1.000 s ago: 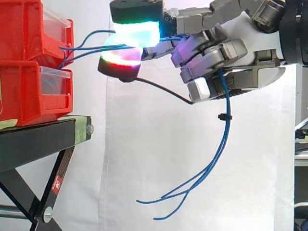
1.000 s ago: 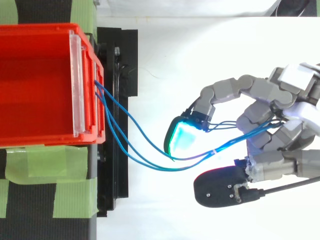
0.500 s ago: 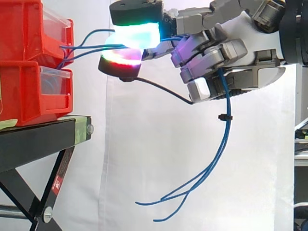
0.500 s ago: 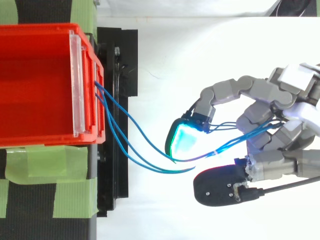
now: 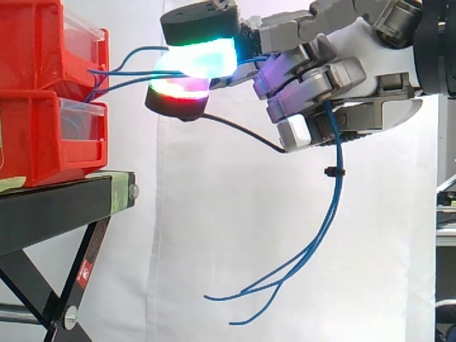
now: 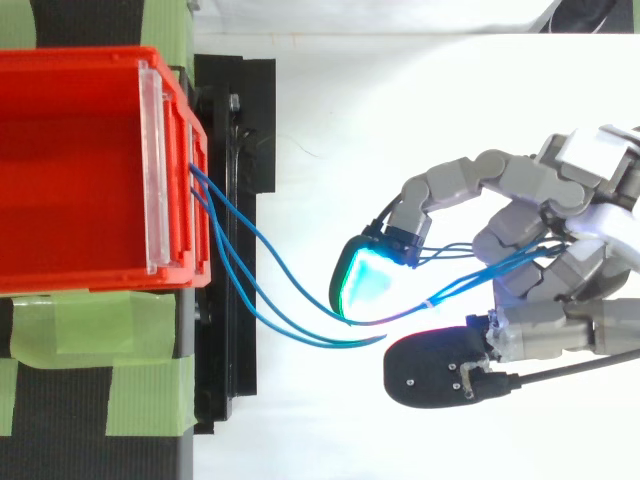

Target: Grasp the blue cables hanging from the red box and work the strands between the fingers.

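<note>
Thin blue cables (image 5: pixel 125 71) run from the front of the upper red box (image 5: pixel 43 43) to my hand (image 5: pixel 320 78), which sits right of the boxes at their height. The strands pass between a green-glowing fingertip (image 5: pixel 199 53) above and a red-glowing pad (image 5: pixel 178 92) below, then thread through the curled fingers. Their loose ends hang down below the palm (image 5: pixel 313 242), bound by a small black tie. From above, the cables (image 6: pixel 260 290) sag in loops from the red box (image 6: pixel 90 170) to the hand (image 6: pixel 540 260).
A second red box (image 5: pixel 50 135) sits under the first on a black stand (image 5: pixel 64 206) with green tape (image 6: pixel 90 320). A white curtain hangs behind. Open air lies below the hand and right of the stand.
The green-glowing fingertip has tipped down slightly and the red-glowing pad has shifted a little toward it. The cables' loose ends swayed slightly.
</note>
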Action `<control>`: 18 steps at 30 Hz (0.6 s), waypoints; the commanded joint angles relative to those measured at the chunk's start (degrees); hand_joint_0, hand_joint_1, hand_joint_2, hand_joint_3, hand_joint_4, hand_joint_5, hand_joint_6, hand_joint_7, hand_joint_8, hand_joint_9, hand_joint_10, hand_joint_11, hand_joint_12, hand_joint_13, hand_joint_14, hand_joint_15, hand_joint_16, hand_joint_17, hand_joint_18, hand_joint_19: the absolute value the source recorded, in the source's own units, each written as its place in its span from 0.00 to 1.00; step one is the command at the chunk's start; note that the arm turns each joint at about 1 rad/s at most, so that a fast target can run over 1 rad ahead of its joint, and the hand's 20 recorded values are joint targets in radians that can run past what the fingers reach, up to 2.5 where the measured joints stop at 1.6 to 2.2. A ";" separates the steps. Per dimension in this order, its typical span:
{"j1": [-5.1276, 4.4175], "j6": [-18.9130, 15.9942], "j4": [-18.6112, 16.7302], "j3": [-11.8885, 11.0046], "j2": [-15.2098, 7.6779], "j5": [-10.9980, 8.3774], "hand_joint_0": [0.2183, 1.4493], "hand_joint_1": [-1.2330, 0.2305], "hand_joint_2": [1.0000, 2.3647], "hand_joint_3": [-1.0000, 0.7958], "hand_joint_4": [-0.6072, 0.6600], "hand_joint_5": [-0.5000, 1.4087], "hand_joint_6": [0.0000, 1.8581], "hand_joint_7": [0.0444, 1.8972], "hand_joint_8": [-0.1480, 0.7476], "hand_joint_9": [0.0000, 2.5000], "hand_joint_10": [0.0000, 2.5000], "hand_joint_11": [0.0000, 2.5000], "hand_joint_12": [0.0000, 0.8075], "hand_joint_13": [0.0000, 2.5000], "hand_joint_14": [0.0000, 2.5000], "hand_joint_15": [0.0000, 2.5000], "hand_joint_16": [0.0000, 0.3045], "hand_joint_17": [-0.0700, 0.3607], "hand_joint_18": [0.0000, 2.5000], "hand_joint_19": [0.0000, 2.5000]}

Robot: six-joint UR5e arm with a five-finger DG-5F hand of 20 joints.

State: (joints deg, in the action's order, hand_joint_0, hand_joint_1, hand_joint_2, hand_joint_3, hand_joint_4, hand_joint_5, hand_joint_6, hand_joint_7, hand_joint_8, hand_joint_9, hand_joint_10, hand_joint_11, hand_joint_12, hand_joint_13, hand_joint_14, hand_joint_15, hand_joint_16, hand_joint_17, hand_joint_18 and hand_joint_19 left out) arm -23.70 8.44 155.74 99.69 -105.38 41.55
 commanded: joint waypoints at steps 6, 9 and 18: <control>0.06 0.00 0.00 0.06 0.00 0.02 0.86 0.35 0.01 0.54 0.63 0.38 0.41 0.50 0.71 0.51 1.00 0.98 0.80 0.71 1.00 0.56 0.81 0.59 0.97 0.20; 0.06 0.00 0.00 -0.02 0.00 0.02 0.89 0.36 0.00 0.65 0.60 0.39 0.38 0.51 0.71 0.51 1.00 0.98 0.80 0.71 1.00 0.56 0.81 0.59 0.97 0.20; -0.03 0.00 0.00 -0.02 0.00 0.02 0.86 0.33 0.00 0.62 0.59 0.39 0.31 0.54 0.71 0.51 1.00 0.98 0.80 0.71 1.00 0.56 0.81 0.59 0.97 0.20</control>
State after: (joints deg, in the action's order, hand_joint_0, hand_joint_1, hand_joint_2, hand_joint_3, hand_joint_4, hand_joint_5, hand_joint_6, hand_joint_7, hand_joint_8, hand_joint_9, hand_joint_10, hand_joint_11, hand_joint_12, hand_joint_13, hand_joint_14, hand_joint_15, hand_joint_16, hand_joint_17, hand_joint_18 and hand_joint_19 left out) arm -23.71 8.44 155.74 99.70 -105.38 41.55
